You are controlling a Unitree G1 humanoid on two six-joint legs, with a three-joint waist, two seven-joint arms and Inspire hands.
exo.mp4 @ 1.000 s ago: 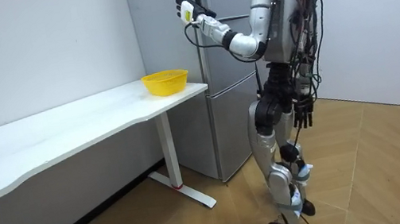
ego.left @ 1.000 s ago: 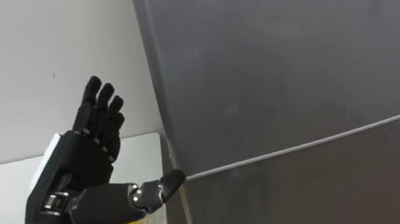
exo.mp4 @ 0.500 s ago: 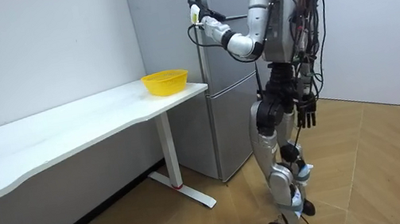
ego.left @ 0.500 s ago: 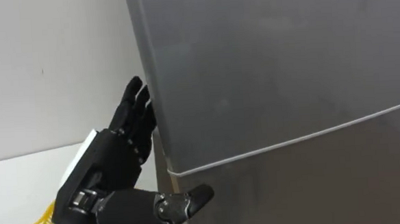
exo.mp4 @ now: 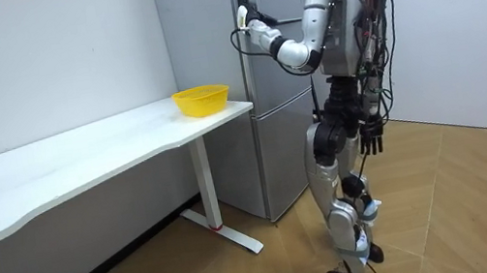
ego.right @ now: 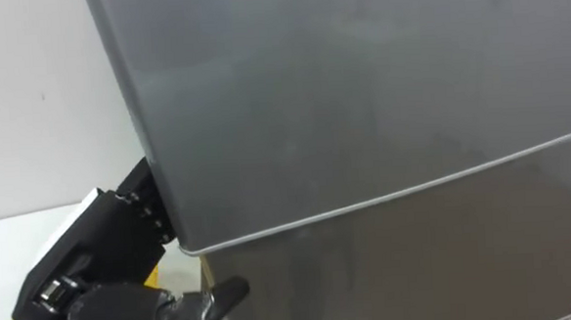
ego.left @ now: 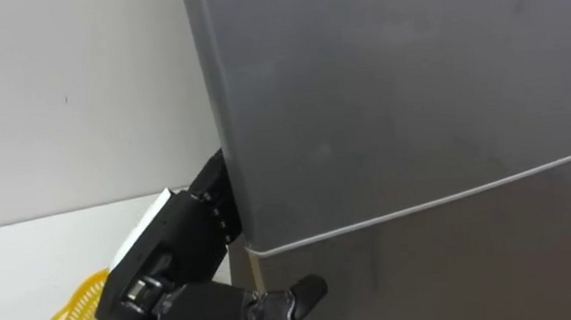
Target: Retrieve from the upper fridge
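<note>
Upper fridge door (ego.left: pixel 400 95) sitting closed, left hand (ego.left: pixel 173 259) resting at its left edge.
The hand is lying partly hidden behind that edge, so whether it is gripping cannot be told; part of it is showing before the lower door (ego.left: pixel 467 268), just under the seam. A yellow basket (ego.left: pixel 73 306) is sitting on the white table (exo.mp4: pixel 80 157) to the left, near the fridge. The right hand (exo.mp4: pixel 371 140) is hanging loose at the hip, open floor (exo.mp4: pixel 471 208) lying behind the robot.
</note>
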